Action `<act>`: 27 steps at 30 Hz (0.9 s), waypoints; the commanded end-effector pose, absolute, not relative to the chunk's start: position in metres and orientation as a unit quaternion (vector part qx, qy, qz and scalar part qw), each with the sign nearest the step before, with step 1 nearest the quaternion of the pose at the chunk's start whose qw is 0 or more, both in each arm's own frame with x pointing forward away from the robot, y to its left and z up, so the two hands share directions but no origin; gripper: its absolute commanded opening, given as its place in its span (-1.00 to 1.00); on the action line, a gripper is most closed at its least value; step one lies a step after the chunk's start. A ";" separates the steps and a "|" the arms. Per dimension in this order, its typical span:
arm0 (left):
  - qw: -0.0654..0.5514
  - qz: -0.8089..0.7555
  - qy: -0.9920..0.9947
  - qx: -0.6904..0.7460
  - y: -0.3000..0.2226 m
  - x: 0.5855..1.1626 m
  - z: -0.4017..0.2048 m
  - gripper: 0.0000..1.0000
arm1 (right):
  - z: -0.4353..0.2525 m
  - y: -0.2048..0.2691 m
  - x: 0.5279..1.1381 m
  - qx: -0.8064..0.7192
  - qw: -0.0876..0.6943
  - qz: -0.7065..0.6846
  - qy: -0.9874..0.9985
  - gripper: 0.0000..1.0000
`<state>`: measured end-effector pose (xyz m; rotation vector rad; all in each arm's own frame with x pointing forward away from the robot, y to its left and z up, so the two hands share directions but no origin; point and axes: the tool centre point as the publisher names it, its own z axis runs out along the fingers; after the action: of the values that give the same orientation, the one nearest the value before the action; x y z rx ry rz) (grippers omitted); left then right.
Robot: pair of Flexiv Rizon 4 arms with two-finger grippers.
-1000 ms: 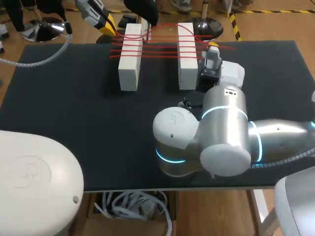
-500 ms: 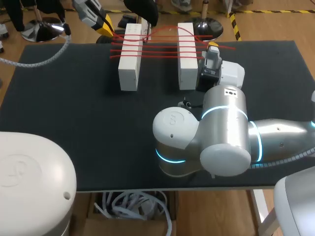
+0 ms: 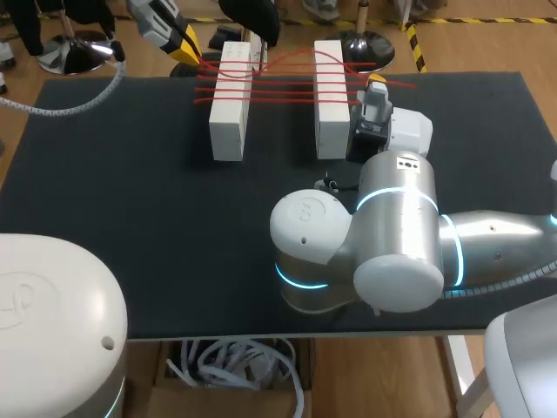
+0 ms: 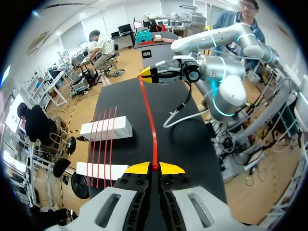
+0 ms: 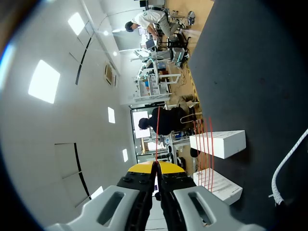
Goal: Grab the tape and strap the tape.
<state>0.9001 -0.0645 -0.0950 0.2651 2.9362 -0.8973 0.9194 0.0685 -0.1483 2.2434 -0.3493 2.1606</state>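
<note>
Tape slack between both grippers; the left white block (image 3: 230,100) is taken as the reference point.

1. Left white block: lies on the black table (image 3: 130,218), long side running away from the robot. The right white block (image 3: 330,96) lies parallel to it, well apart on its right.

2. Red tape (image 4: 150,120): several parallel strands cross the top of the left white block and run over the gap to the right block. One more strand dips over the far end of the left white block and rises in a loose arc over the gap. In the left wrist view, a single length runs from one gripper to the other, passing beside the blocks.

3. Left gripper (image 3: 187,45): held off the far left corner of the left white block, close to it. Its yellow tips are clenched together on the red tape, which comes out from between them.

4. Right gripper (image 3: 376,84): positioned beyond the right block, on the side away from the left white block. Its tips are likewise pinched on the red tape, seen in the right wrist view as a thin red line leaving the closed tips.

5. Right arm (image 3: 392,244): its elbow stands over the table on the near right of the left white block.
</note>
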 end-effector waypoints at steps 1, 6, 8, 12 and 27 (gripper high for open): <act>0.026 -0.291 0.952 0.089 -0.065 0.898 -0.093 -1.00 | -0.146 0.068 0.919 0.718 0.004 0.687 -0.111 -1.00; 0.024 -0.297 0.950 0.091 -0.065 0.898 -0.093 -1.00 | -0.146 0.068 0.919 0.718 0.004 0.687 -0.111 -1.00; 0.024 -0.297 0.950 0.091 -0.065 0.898 -0.093 -1.00 | -0.146 0.068 0.919 0.718 0.004 0.687 -0.111 -1.00; 0.024 -0.297 0.950 0.091 -0.065 0.898 -0.093 -1.00 | -0.146 0.068 0.919 0.718 0.004 0.687 -0.111 -1.00; 0.024 -0.297 0.950 0.091 -0.065 0.898 -0.093 -1.00 | -0.146 0.068 0.919 0.718 0.004 0.687 -0.111 -1.00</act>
<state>0.8974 -0.0652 -0.0940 0.2828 2.9357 -0.9247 0.9194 0.0686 -0.1483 2.2435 -0.3492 2.1606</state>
